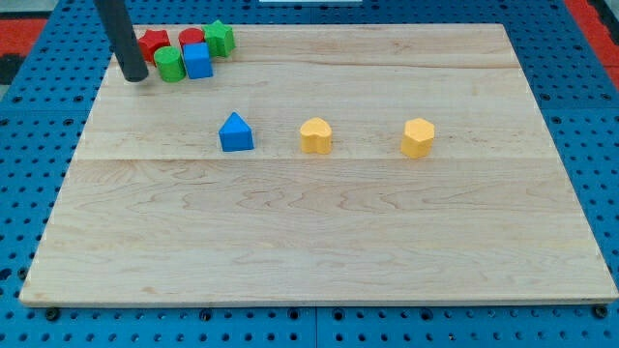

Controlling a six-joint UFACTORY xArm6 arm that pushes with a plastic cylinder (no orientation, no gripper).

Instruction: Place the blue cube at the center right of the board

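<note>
The blue cube point(197, 60) sits near the board's top left corner, in a tight cluster with a green cylinder point(170, 65), two red blocks point(152, 43) point(191, 39) and a green block point(220, 39). My tip point(134, 77) rests on the board just left of the green cylinder, about 65 px left of the blue cube. The rod rises to the view's top left.
A blue house-shaped block point(236, 132) lies left of centre. A yellow block point(315, 135) sits near the centre and a yellow hexagonal block point(418, 137) to its right. The wooden board point(319, 242) lies on a blue pegboard.
</note>
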